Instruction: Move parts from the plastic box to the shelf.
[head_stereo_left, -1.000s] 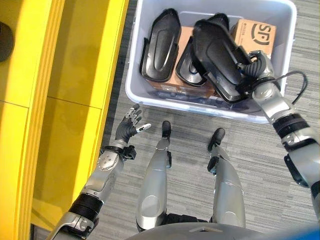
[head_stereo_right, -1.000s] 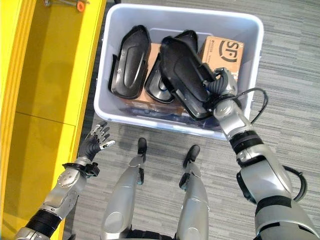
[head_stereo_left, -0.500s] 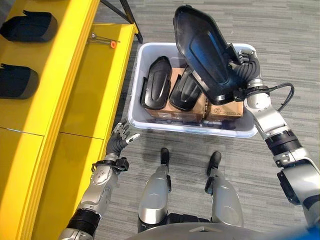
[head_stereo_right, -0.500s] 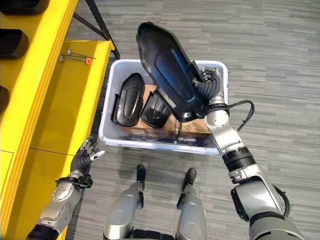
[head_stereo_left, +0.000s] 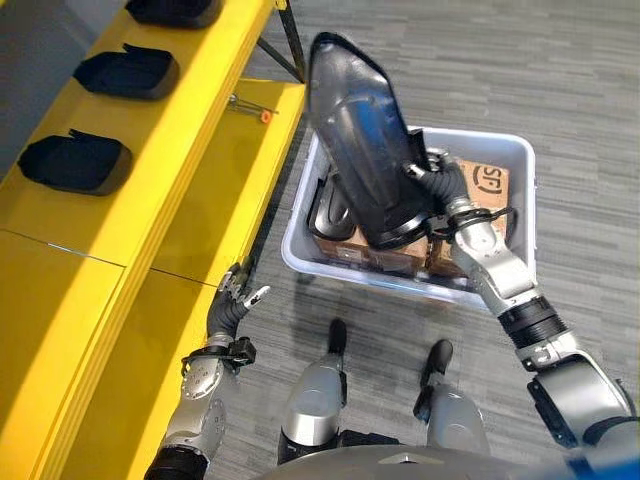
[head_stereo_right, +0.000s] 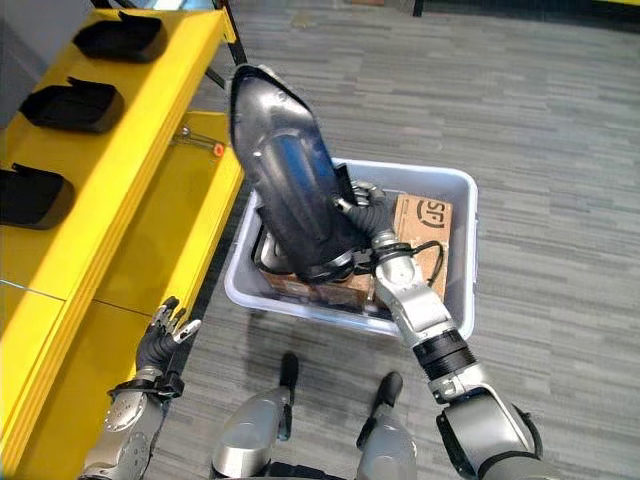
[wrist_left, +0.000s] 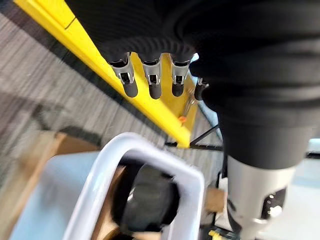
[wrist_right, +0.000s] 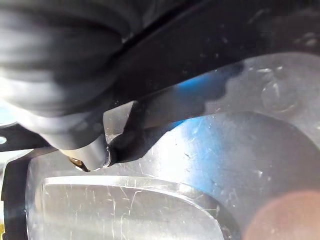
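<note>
Lifted clear of the plastic box (head_stereo_left: 505, 155) since a second ago, your black moulded part (head_stereo_left: 362, 140) hangs above it, the right hand (head_stereo_left: 440, 185) clamped on its lower end. Swing it left onto the yellow shelf (head_stereo_left: 160, 150), avoiding parked parts (head_stereo_left: 75, 162). Left hand (head_stereo_left: 232, 300) idles, fingers relaxed.

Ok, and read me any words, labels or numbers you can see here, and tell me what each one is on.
Cardboard box inside the plastic box: a dark printed logo on its top flap, with a finer line beside it that is too small to read; the logo reads "SF".
Black part held up by the right hand: no print visible.
Yellow shelf and the black parts on it: none.
</note>
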